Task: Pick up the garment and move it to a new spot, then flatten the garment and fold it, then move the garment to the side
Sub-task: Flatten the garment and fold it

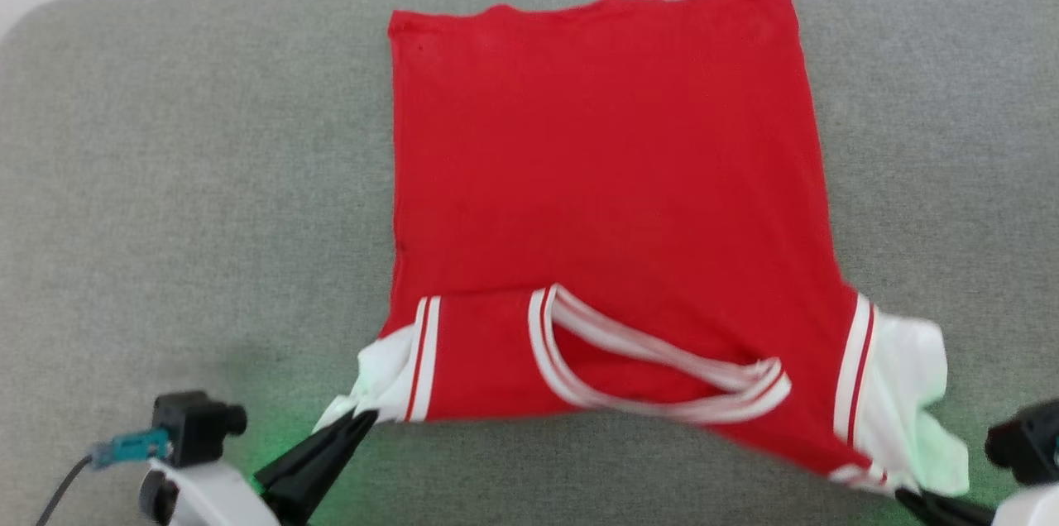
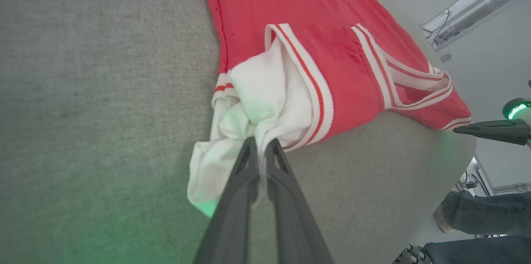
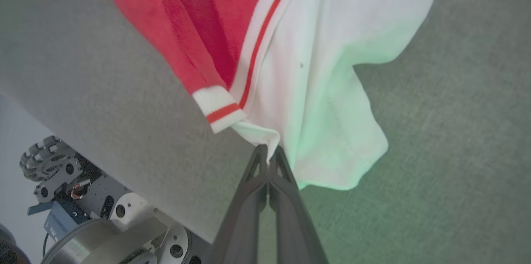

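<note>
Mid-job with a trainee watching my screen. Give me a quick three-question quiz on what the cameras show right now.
1. True or false: the left pincer is shut on a white sleeve of the shirt.
2. What shows on the shirt's upturned side? A) plain red B) a printed number C) blue stripes
3. Fill in: the striped collar lies at the shirt's edge ___ the robot.

Key: 1 true; 2 A; 3 nearest.
</note>
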{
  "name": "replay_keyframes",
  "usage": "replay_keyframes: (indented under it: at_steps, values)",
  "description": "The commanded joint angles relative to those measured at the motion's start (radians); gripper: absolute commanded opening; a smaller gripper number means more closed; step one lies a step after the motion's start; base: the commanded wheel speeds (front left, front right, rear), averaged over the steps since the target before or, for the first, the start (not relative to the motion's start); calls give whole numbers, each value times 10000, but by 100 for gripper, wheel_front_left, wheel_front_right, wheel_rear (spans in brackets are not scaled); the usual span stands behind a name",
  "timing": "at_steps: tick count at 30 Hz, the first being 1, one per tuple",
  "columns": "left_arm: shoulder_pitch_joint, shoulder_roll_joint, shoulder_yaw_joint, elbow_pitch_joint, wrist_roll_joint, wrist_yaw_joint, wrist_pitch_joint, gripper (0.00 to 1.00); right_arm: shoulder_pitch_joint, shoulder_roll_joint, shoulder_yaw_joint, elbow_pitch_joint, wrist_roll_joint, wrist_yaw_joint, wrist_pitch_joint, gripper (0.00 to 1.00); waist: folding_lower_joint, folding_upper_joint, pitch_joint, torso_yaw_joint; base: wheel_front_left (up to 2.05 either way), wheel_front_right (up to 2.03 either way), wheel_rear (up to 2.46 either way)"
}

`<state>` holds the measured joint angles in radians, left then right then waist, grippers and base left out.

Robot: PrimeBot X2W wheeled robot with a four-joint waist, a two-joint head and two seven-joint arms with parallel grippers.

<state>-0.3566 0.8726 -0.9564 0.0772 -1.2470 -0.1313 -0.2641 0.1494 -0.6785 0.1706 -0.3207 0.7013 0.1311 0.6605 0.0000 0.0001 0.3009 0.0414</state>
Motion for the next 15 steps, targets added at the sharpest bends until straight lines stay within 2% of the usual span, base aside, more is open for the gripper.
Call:
replay_keyframes:
  at_steps: [1, 9, 15]
  values:
    - [403, 134, 175, -1, 153, 17, 2, 0, 370, -73, 20, -96, 61, -7, 43, 0, 0, -1, -93, -14, 0, 0, 0]
    - [1470, 476, 545, -378, 380, 17, 2, 0, 1645, -107, -462, -548, 410, -8, 485, 0, 0, -1, -183, -79, 0, 0, 0]
    - [1504, 234, 578, -216, 553, 17, 2, 0, 1500, 29, -581, -582, 180, -8, 506, 0, 0, -1, -189, -91, 0, 0, 0]
